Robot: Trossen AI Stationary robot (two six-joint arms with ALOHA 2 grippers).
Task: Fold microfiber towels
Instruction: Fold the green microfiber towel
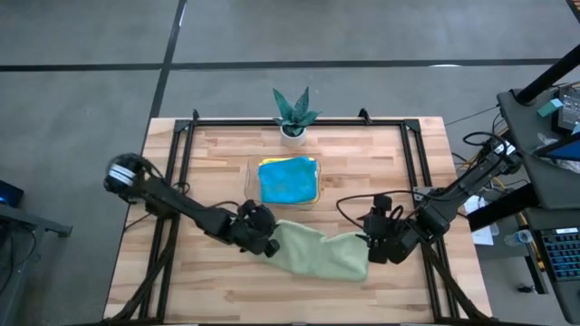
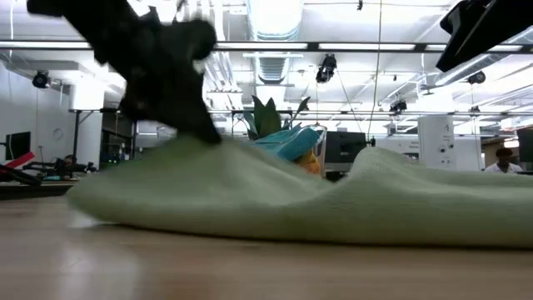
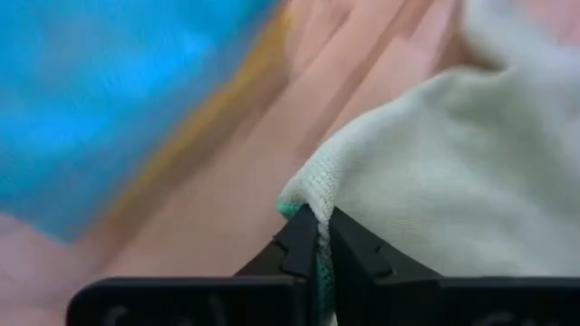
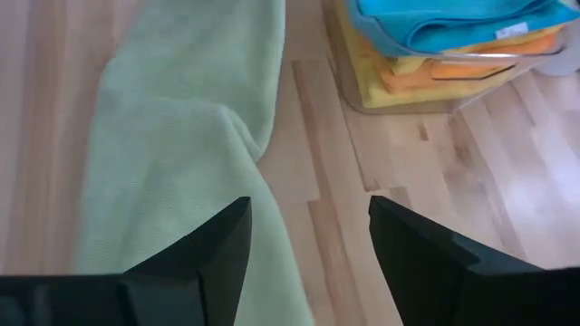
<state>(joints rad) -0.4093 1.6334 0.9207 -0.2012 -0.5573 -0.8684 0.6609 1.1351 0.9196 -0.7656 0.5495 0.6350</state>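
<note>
So the pale green towel (image 1: 319, 250) lies stretched across the wooden table (image 1: 217, 154) in front of the clear tray (image 4: 399, 101), where the teal-blue towel (image 1: 288, 178) tops the stack. Left gripper (image 3: 319, 243) is pinching the green towel's corner tight. Right gripper (image 4: 308, 237) sits at the other end, fingers half open, gripping nothing.

Low view: green towel (image 2: 333, 204) cut off at 3 o'clock edge; left arm (image 2: 158, 62) blurred; stack (image 2: 291, 146) mostly hidden behind towel.
</note>
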